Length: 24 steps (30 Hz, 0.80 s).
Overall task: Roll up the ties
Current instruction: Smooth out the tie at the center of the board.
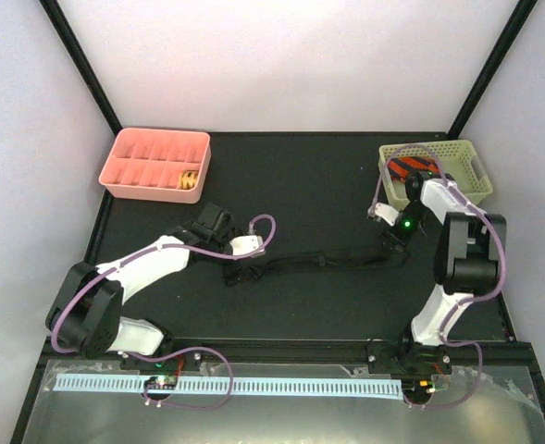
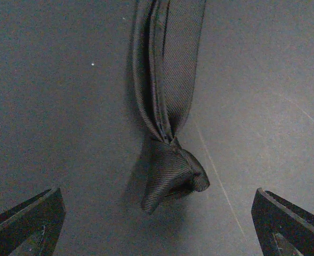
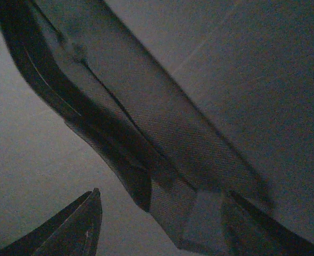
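My left pincer [image 2: 157,192], released and splayed, near dark tie [image 2: 167,80]; matte black table [image 2: 50,80], white walls [image 1: 281,65] (right pincer [image 3: 164,194]: hold untellable).

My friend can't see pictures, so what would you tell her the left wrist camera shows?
A dark gray tie lies on a dark table, its near end bunched into a small crumpled lump. The left gripper hangs open, one black fingertip in each bottom corner, wide of the tie and not touching it.
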{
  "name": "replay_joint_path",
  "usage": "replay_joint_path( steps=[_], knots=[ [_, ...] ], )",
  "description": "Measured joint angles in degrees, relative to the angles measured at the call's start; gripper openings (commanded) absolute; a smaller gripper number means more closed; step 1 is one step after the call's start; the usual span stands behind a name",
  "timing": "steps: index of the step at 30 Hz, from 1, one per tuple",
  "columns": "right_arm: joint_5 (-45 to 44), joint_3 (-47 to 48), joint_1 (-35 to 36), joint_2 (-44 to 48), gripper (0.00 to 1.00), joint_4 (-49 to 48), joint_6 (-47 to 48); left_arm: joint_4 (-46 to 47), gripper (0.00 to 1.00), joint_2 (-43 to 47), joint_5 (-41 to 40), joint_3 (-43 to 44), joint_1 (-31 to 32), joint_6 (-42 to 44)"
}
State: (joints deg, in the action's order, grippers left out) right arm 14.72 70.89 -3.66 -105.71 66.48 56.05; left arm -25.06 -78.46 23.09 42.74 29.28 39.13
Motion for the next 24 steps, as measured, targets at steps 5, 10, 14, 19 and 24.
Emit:
replay_joint_path(
  steps=[5, 10, 14, 19, 24],
  knots=[
    [2.51, 1.4, -0.02, 9.16, 0.63, -2.34, -2.71, 0.07, 0.99, -0.09, -0.44, -0.85, 1.18, 0.42],
    [6.69, 3.85, 0.0, 11.34, 0.57, -1.68, -2.47, 0.63, 0.98, -1.66, -1.03, -0.85, 3.74, 0.52],
    [7.02, 0.74, 0.0, 10.25, 0.49, -2.08, -1.36, 0.68, 0.97, -4.35, -1.11, -0.13, 5.11, 0.31],
    [6.99, -4.48, 0.0, 6.93, 0.4, -3.54, -0.39, 1.46, 0.96, -5.92, -1.66, 1.4, 6.08, -0.04],
    [6.78, -5.86, 0.0, 3.41, 0.24, -6.4, -1.42, 1.79, 0.96, -6.67, -2.4, 1.51, 6.49, -0.24]
  ],
)
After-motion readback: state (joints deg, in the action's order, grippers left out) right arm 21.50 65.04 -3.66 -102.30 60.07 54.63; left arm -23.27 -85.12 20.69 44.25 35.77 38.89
